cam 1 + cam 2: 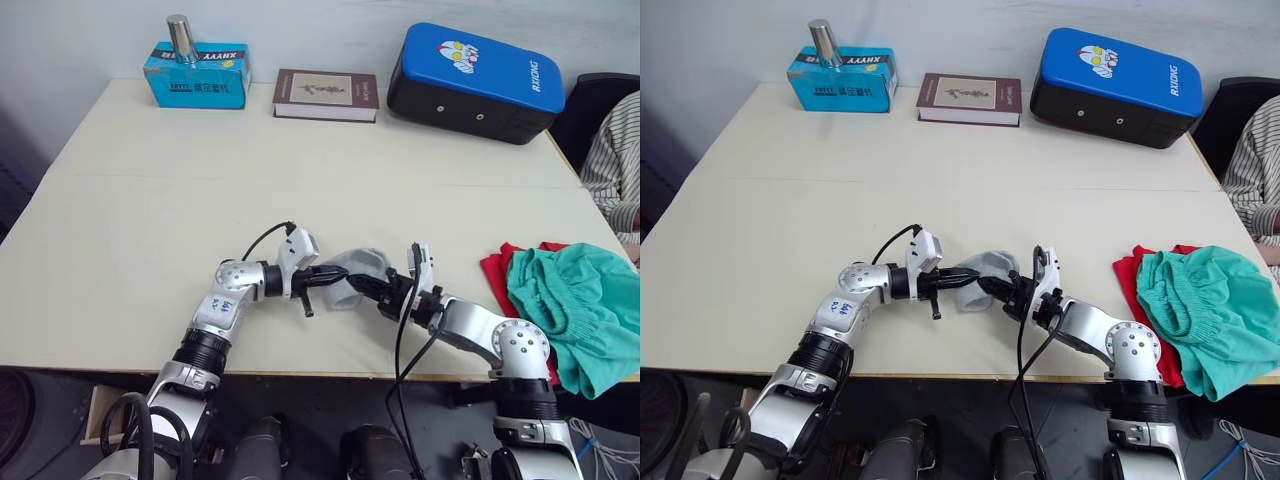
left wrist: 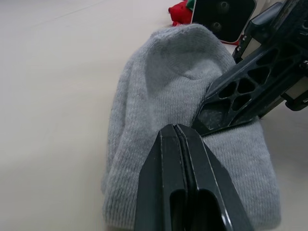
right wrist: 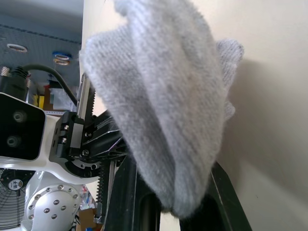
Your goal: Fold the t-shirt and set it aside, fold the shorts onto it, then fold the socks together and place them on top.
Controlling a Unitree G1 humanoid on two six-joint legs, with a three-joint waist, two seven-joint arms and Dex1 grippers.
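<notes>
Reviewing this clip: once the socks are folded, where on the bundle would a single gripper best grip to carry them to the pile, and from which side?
Probably the socks' bunched near end, where the right gripper already holds the layers. Coming from the robot's right fits, since the shorts and t-shirt lie on that side. The left gripper, fingers shut, meets the same part.

Plain light grey knit socks (image 1: pixel 358 272), bright red t-shirt (image 1: pixel 494 268) under the teal-green shorts (image 1: pixel 570 300), pale cream counter (image 1: pixel 150 230), black-fingered left hand (image 1: pixel 322 280) and right hand (image 1: pixel 362 285), blue-and-black case (image 1: pixel 475 80), dark maroon book (image 1: pixel 326 95), cyan box (image 1: pixel 196 78)
</notes>
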